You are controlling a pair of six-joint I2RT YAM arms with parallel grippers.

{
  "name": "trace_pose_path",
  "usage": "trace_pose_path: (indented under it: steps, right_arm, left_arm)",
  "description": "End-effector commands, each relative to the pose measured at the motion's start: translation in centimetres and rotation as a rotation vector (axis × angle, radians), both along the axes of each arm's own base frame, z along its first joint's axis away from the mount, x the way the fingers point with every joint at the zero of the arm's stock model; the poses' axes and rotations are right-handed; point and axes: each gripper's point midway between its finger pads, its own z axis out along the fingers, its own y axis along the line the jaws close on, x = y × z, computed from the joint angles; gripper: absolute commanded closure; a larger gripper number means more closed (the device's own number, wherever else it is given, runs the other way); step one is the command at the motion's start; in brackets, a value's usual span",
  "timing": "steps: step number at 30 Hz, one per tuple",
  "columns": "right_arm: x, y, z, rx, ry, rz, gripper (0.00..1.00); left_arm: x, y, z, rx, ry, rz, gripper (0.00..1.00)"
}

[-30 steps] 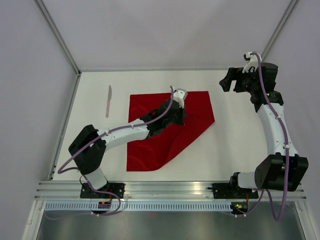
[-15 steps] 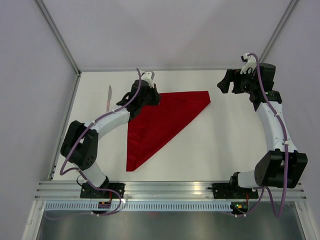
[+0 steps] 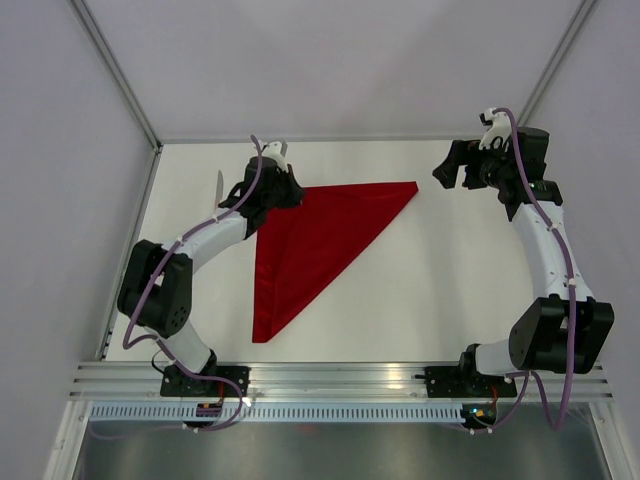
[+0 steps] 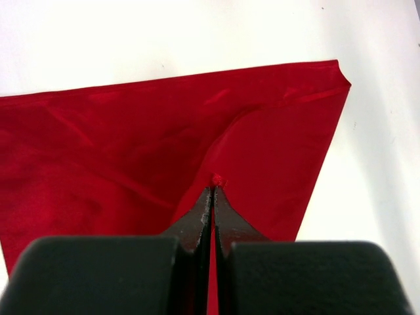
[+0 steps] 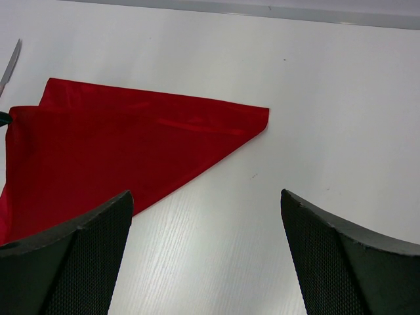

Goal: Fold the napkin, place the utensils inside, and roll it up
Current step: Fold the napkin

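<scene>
From the top external view, we saw the napkin (image 3: pixel 320 232) lying on the table (image 3: pixel 450 300), folded into a triangle with one long point toward the near edge. The left end effector (image 3: pixel 284 193) sat at the napkin's far-left corner. A knife (image 3: pixel 218 188) lay just beside that arm, off the cloth. The right end effector (image 3: pixel 452 168) hung well apart from the napkin, beyond its right tip.

In the left wrist view, we found the left end effector (image 4: pixel 212 197) clenched on a small pinch of the red fabric.

In the right wrist view, the right end effector (image 5: pixel 210 252) was spread wide, grasping nothing, with the napkin (image 5: pixel 131 144) ahead and to the left.
</scene>
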Motion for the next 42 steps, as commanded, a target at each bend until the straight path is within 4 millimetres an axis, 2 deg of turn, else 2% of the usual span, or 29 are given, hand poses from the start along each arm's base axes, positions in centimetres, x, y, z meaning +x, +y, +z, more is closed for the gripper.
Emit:
trace_pose_path:
  steps: [1,18,31,32,42]
  right_arm:
    - [0.0,0.2,0.1,0.008,0.003,0.014,0.02]
    - [-0.1,0.2,0.0,0.010,0.006,0.018,0.02]
    - [0.0,0.1,-0.3,0.009,0.014,0.014,0.02]
    - [0.0,0.1,-0.2,0.008,0.013,0.014,0.02]
    - [0.1,0.1,-0.3,0.009,0.014,0.012,0.02]
  left_arm:
    - [0.5,0.5,0.4,-0.050,0.005,0.021,0.98]
    - [2.1,4.0,0.1,-0.044,0.028,0.082,0.98]
    - [4.2,4.3,1.0,-0.032,0.021,0.079,0.98]
    - [3.9,4.4,0.4,-0.023,0.048,0.078,0.98]
    - [4.9,5.3,1.2,-0.024,0.038,0.094,0.98]
